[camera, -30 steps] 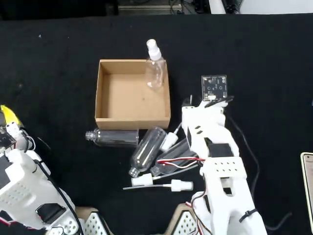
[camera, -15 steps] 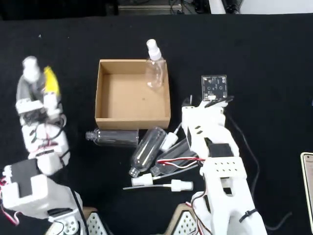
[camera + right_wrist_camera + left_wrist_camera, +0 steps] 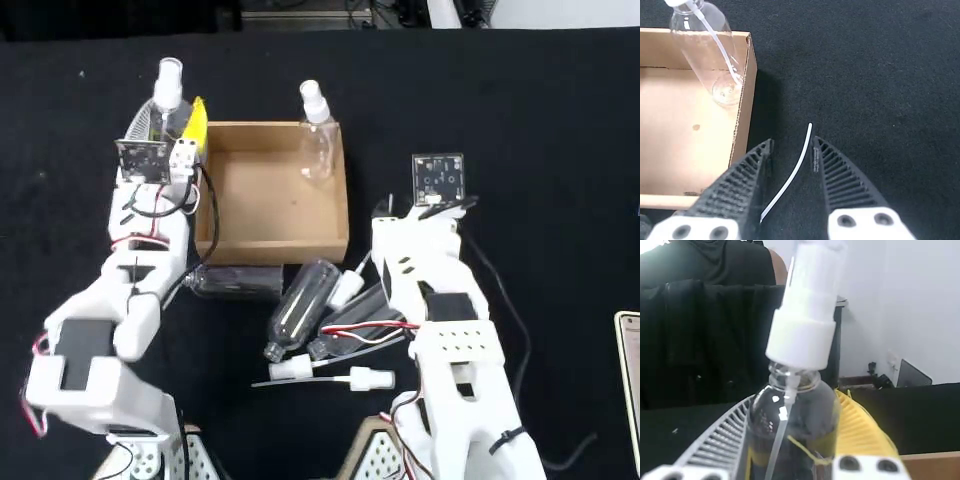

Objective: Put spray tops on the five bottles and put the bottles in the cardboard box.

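My left gripper is shut on a clear bottle with a white spray top, held upright just outside the far left corner of the cardboard box. The left wrist view has this bottle and its spray top between the grey and yellow fingers. A second capped bottle stands in the box's far right corner. Three uncapped bottles lie in front of the box. My right gripper is open beside the box, a thin white tube between its fingers.
Loose spray tops lie near the lying bottles: one by the right arm and two nearer the front. A pale object sits at the table's right edge. The black table has my right arm over it to the right of the box.
My left arm has swung from the front left of the table to the box's far left corner, carrying the capped bottle. The right arm has stayed still.
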Robot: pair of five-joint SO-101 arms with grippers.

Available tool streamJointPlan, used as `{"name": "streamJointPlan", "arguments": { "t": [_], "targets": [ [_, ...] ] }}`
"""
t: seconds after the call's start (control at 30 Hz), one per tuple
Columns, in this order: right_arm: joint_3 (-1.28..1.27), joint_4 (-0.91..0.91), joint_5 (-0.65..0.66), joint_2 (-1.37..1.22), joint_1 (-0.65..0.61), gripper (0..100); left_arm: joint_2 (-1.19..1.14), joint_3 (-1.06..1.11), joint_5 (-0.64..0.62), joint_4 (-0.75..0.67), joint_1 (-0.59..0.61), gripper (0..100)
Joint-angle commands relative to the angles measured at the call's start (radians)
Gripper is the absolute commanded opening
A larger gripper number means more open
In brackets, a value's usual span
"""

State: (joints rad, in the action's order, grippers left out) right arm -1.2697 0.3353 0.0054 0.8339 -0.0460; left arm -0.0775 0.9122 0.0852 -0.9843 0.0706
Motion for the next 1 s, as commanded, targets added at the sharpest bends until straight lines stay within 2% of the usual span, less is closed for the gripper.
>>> {"name": "streamJointPlan", "arguments": {
  "t": [0.0,0.27,0.43,0.7,0.97],
  "targets": [
    [0.005,-0.029,-0.008,0.038,0.023,9.6,-0.066,-0.088,0.006,-0.137,-0.036,3],
    [0.005,-0.029,-0.008,0.038,0.023,9.6,-0.133,-0.099,-0.002,-0.183,-0.077,3],
    [0.007,-0.029,-0.008,0.038,0.023,9.6,-0.135,-0.130,-0.075,-0.176,-0.076,3],
    [0.008,-0.029,-0.008,0.038,0.023,9.6,-0.147,-0.119,-0.078,-0.158,-0.096,3],
    [0.008,-0.029,-0.008,0.038,0.023,9.6,-0.264,-0.197,-0.078,-0.127,-0.094,3]
  ]
}}
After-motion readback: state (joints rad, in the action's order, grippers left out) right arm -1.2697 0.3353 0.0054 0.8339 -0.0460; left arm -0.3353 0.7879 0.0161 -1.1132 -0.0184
